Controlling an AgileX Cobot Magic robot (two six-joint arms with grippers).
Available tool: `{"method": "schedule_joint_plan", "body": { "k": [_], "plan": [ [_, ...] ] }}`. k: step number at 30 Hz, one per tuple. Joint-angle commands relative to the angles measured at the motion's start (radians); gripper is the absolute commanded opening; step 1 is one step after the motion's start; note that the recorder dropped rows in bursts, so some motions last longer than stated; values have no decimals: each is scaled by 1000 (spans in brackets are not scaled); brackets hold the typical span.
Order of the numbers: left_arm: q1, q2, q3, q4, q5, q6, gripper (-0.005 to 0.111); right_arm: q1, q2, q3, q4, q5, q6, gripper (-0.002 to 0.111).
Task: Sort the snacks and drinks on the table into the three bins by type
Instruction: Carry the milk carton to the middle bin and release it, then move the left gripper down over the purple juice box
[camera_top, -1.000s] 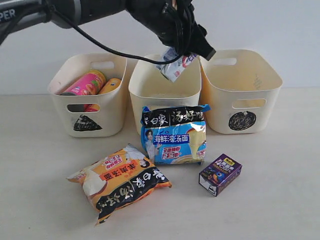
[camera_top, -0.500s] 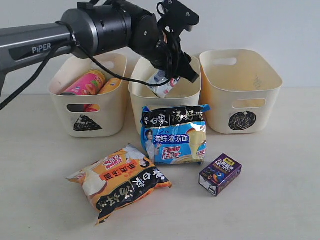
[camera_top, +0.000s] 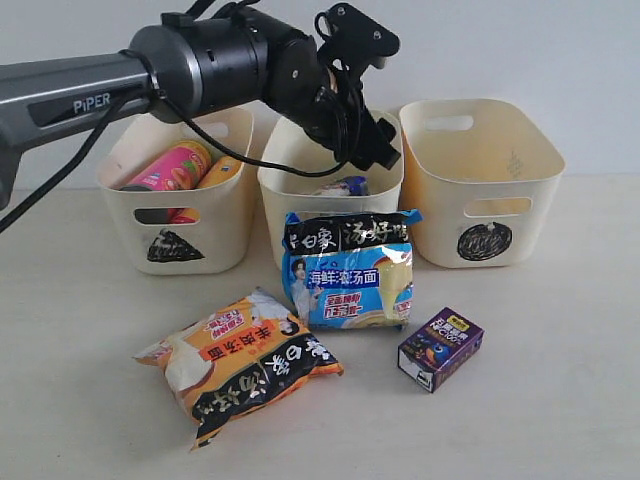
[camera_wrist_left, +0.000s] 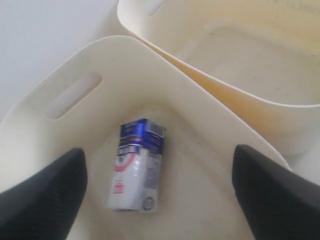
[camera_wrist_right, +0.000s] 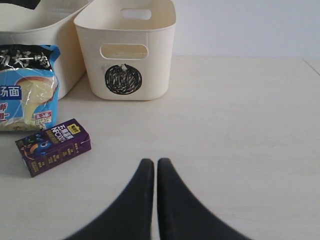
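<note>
Reaches in from the left edge of the exterior view with the left arm (camera_top: 200, 65), grey forearm running nearly level, black wrist bent so that the left gripper (camera_top: 372, 140) points down and to the right. Spreads the left fingers (camera_wrist_left: 45, 197) wide apart, with nothing clamped between them. Presses the two black fingers of the right gripper (camera_wrist_right: 156, 165) flat together, tips touching, nothing held, aimed forward and low.
</note>
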Motion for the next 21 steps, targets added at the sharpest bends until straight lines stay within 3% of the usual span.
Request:
{"method": "schedule_joint_plan", "body": {
  "k": [1, 5, 7, 11, 21],
  "plan": [
    [-1, -39, -5, -6, 67, -13, 73, -2, -5, 5, -1, -8, 0, 0],
    [-5, -69, -5, -6, 158, -13, 66, -2, -5, 5, -1, -8, 0, 0],
    [-5, -89, -5, -6, 202, -13, 56, -2, -5, 5, -1, -8, 0, 0],
    [-25, -137, -5, -6, 295, 51, 7, -2, -5, 5, -1, -8, 0, 0],
    [-173, -190, -2, -6, 442, 104, 4, -2, -5, 5, -1, -8, 0, 0]
  ]
}}
